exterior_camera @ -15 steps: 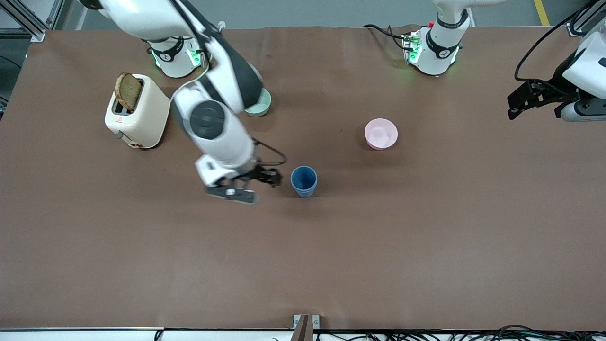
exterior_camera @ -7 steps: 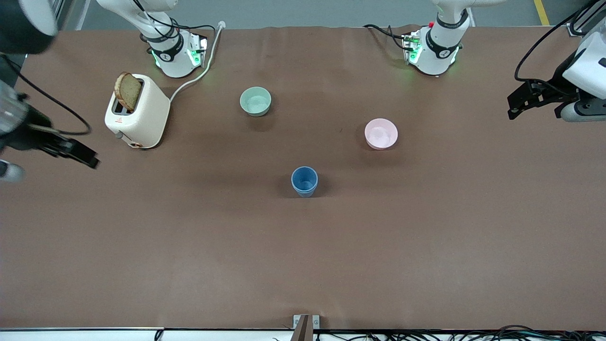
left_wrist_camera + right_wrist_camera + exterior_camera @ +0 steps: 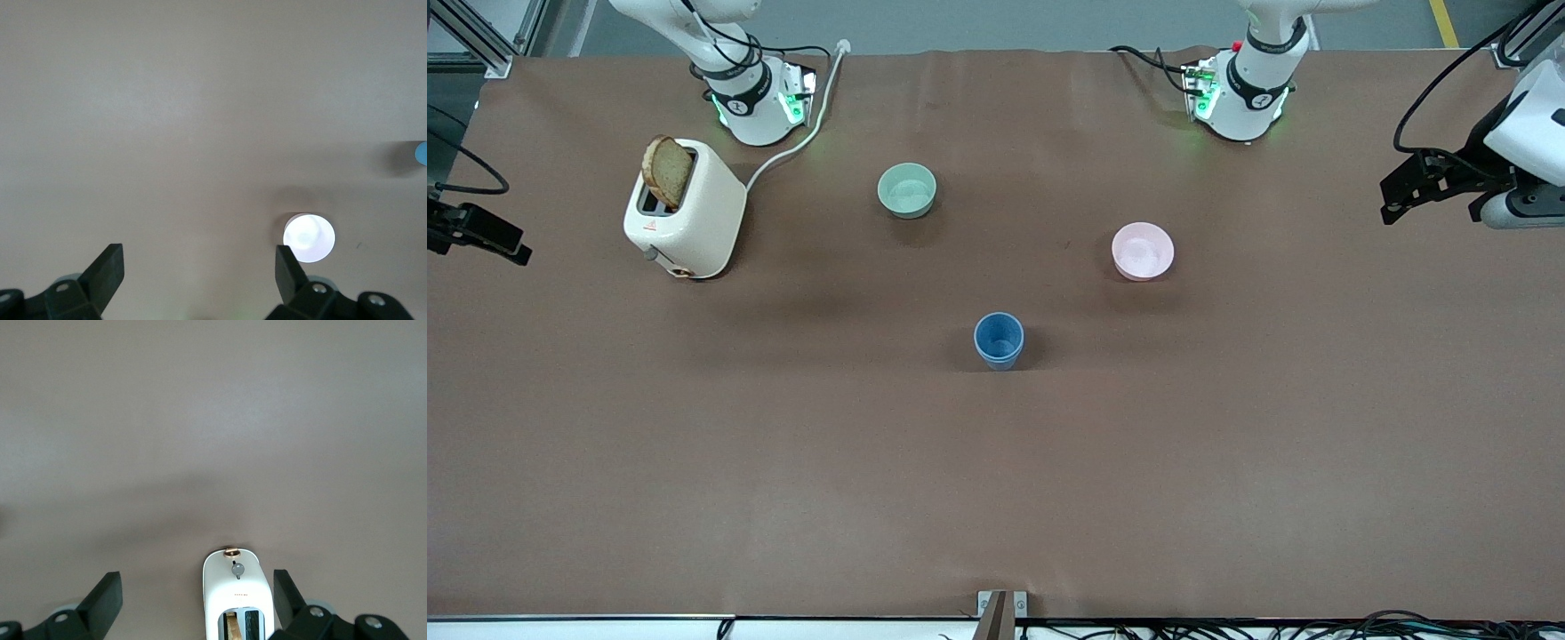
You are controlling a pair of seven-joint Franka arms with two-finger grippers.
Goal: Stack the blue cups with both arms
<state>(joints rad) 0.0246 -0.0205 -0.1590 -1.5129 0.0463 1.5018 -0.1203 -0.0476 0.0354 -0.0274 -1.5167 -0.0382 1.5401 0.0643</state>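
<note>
A single blue cup shape (image 3: 998,340) stands upright mid-table; I cannot tell whether a second cup sits nested inside it, and no other blue cup shows. Its edge also shows in the left wrist view (image 3: 421,153). My right gripper (image 3: 511,246) hangs open and empty over the right arm's end of the table, beside the toaster; in the right wrist view (image 3: 198,593) its jaws stand wide apart. My left gripper (image 3: 1389,203) waits open and empty over the left arm's end of the table; the left wrist view (image 3: 199,267) shows its jaws wide apart.
A cream toaster (image 3: 687,209) with a slice of bread stands near the right arm's base, also in the right wrist view (image 3: 238,593). A mint-green bowl (image 3: 907,190) and a pink bowl (image 3: 1143,251) lie farther from the front camera than the cup. The pink bowl shows in the left wrist view (image 3: 308,238).
The right arm has swung away from beside the blue cup to the right arm's end of the table, uncovering the mint-green bowl. The left arm and the cup have not moved.
</note>
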